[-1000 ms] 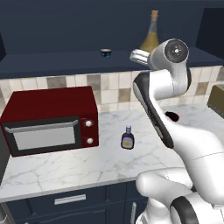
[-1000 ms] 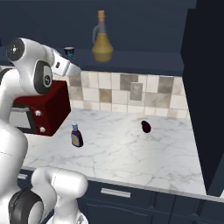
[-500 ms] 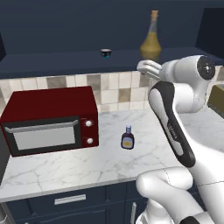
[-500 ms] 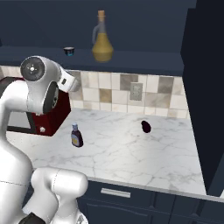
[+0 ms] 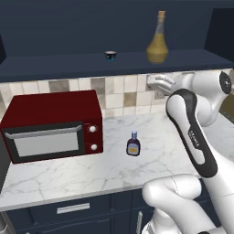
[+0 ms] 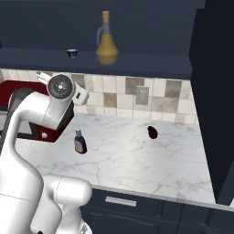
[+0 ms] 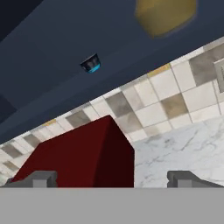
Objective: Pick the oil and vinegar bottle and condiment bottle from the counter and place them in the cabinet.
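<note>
Condiment bottle stands upright on marble bench, just right of red microwave. Claw hangs empty above and right of it, fingers apart, well clear, below the cabinet ledge. Oil and vinegar bottle stands on that ledge, near small dark cup.

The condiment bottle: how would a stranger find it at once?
Start at the red microwave on the counter. Right of it stands the condiment bottle, alone. It is small, dark, yellow-labelled; the oil bottle is tall and amber.
</note>
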Tool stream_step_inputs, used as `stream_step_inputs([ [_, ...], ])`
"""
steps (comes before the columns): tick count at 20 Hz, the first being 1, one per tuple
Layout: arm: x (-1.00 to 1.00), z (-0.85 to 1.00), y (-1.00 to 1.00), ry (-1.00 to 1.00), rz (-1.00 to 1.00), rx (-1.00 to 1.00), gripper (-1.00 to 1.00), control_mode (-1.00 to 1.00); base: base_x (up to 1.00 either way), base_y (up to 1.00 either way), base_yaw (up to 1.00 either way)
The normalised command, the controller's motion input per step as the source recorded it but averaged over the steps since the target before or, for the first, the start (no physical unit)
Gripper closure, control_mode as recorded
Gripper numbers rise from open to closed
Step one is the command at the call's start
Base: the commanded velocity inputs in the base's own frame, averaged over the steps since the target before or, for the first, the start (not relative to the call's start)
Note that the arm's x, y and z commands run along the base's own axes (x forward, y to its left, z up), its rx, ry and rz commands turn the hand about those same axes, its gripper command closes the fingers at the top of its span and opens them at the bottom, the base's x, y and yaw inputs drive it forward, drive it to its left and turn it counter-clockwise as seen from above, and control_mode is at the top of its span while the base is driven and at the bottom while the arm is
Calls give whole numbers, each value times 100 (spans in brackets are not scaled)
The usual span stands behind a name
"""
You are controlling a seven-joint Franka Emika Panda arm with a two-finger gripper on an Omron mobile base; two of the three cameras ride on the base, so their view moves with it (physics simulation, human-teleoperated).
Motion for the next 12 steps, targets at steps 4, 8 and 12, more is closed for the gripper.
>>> stream_step_inputs([
  [4, 0, -26, 0, 0, 12, -2, -100, -100, 0, 0, 0],
  [8, 0, -34, 0, 2, 13, -5, -100, -100, 0, 0, 0],
  [12, 3, -43, 0, 7, 15, -5, -100, -100, 0, 0, 0],
])
